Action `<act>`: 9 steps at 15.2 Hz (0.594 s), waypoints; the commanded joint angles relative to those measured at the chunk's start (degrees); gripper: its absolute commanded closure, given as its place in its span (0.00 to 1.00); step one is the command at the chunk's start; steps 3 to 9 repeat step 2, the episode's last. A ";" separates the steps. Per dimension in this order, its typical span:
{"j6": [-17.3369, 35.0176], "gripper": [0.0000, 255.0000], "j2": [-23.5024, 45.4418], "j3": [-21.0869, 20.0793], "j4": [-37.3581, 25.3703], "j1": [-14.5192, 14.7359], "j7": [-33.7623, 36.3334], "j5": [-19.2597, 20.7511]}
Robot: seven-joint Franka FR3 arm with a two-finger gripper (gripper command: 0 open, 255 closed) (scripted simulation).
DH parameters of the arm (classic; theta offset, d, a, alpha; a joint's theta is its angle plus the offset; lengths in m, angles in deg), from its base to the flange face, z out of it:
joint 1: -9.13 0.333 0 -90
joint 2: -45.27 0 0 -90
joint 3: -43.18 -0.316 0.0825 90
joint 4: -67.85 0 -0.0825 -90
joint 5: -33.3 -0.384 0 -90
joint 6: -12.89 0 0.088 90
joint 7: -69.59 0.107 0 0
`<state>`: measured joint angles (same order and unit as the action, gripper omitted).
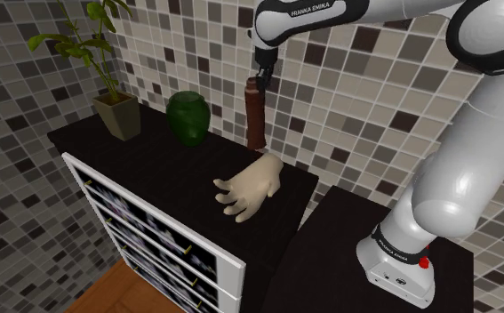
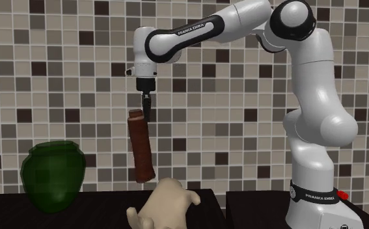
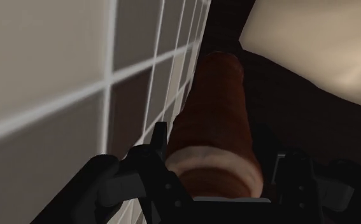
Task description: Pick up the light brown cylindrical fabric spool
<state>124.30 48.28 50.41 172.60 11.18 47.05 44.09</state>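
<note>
Hand (image 2: 146, 110) is clamped on the top end of the reddish-brown spool (image 2: 140, 148). The spool hangs lengthwise, slightly tilted, close to the tiled wall (image 1: 348, 98). It looks clear of the counter (image 1: 152, 153), behind the beige glove-shaped model (image 1: 252, 187). Gripped at one end only, so it could swing.

FRANKA EMIKA stands in white on the arm's black forearm band (image 2: 191, 30) and on its base (image 2: 314, 194).
</note>
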 commanded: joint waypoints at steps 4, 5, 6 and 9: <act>-0.83 1.00 -0.16 -0.01 -0.82 0.01 -0.08 -0.02; -0.83 1.00 -0.16 -0.01 -0.82 0.01 -0.08 -0.02; -0.83 1.00 -0.16 -0.01 -0.82 0.01 -0.08 -0.02; -0.83 1.00 -0.16 -0.01 -0.82 0.01 -0.08 -0.02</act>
